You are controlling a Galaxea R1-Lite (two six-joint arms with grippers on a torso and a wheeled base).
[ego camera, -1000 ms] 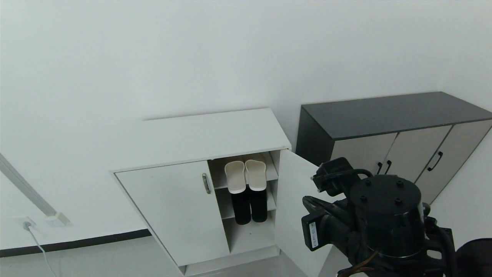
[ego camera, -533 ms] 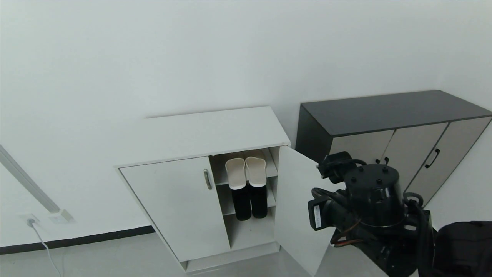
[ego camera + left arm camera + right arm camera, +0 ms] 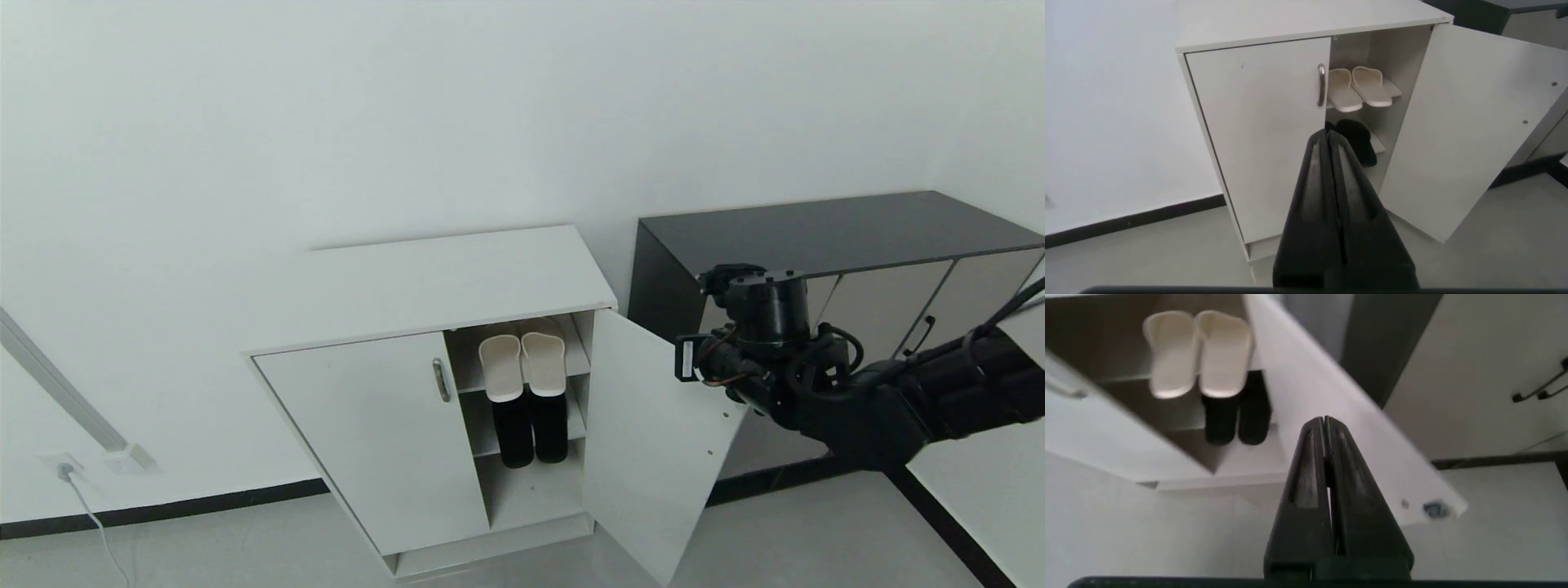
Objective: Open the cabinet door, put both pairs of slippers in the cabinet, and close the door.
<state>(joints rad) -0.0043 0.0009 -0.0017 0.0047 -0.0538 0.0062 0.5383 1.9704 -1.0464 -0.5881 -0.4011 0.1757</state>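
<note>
The white cabinet (image 3: pixel 441 286) stands against the wall with its right door (image 3: pixel 645 441) swung open and its left door (image 3: pixel 367 433) closed. White slippers (image 3: pixel 522 367) rest on the upper shelf, and black slippers (image 3: pixel 531 429) on the shelf below. My right arm (image 3: pixel 857 400) reaches in from the right, level with the open door's outer edge. In the right wrist view, my right gripper (image 3: pixel 1325 423) is shut and empty, over the door (image 3: pixel 1290 367). My left gripper (image 3: pixel 1328 135) is shut and empty too, out in front of the cabinet below the left door's handle (image 3: pixel 1321 84).
A dark-topped cabinet (image 3: pixel 816 237) with grey doors stands just right of the white one, behind my right arm. A wall socket with a cable (image 3: pixel 61 472) is low on the left. Bare grey floor (image 3: pixel 245 547) lies before the cabinet.
My right arm has stretched away from the camera toward the open door's outer edge. The view shifted a little. Door and slippers stay as they were.
</note>
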